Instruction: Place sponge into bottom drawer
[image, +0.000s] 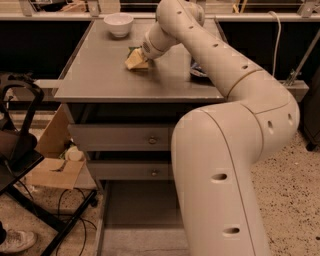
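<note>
The sponge, yellow foam with a dark green top, is tilted on the grey table top, near its back middle. My gripper reaches over the table from the right and is shut on the sponge's right side; the wrist hides most of it. The bottom drawer is pulled open below the table, and its flat grey floor shows. My arm's large white base covers the drawer's right part.
A white bowl stands at the table's back left. A blue chip bag lies right of the sponge, partly behind my arm. Two shut drawers with round knobs sit above the open one. A cardboard box and a black stand are on the left.
</note>
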